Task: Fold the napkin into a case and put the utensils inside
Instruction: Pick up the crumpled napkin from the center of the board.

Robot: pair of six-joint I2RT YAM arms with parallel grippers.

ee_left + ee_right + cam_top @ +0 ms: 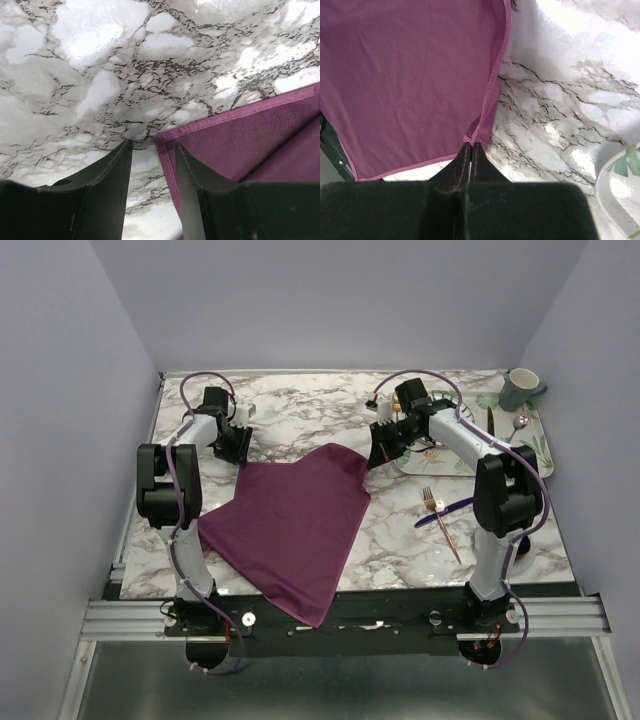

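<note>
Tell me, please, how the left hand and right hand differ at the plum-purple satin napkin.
The left hand stands open, the right hand shut. The left hand's black fingers straddle a corner hem of the plum-purple satin napkin, gripping nothing; the right hand pinches the napkin's hem. Both are at the napkin's far corners.

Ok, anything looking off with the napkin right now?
The napkin lies skewed, its near corner drooping off the front edge of the table over the black rail. The right gripper pinches one far corner. The left gripper has its jaws open at the other, not closed on it.
</note>
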